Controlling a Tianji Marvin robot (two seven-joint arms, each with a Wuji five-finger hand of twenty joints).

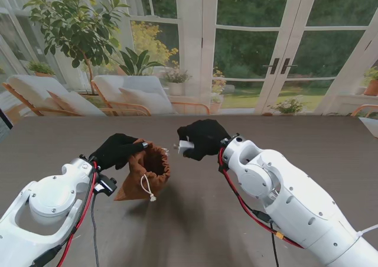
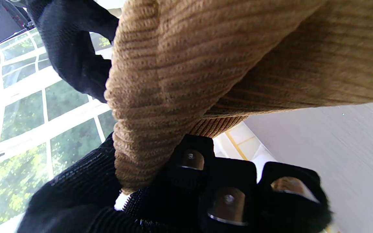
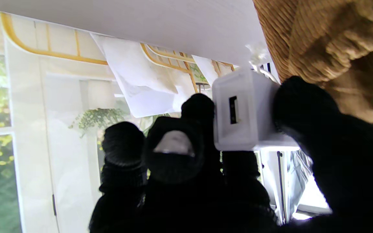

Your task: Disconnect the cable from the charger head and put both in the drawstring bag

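A brown corduroy drawstring bag [image 1: 147, 169] hangs above the dark table with its mouth open and its white cord hanging at the front. My left hand [image 1: 118, 150] pinches the bag's rim [image 2: 147, 106] on its left side, holding the mouth up. Just right of the bag's mouth, my right hand [image 1: 204, 138] is shut on the white charger head [image 1: 185, 146], held above the table. The right wrist view shows the charger head [image 3: 244, 113] between thumb and fingers, its USB port bare with no cable in it, and the bag [image 3: 329, 42] close beside it. I see no cable.
The dark table [image 1: 195, 231] stretches wide around the bag. Beyond its far edge are glass doors, lounge chairs [image 1: 130, 95] and potted plants [image 1: 77, 25]. Red and black wires run along both forearms.
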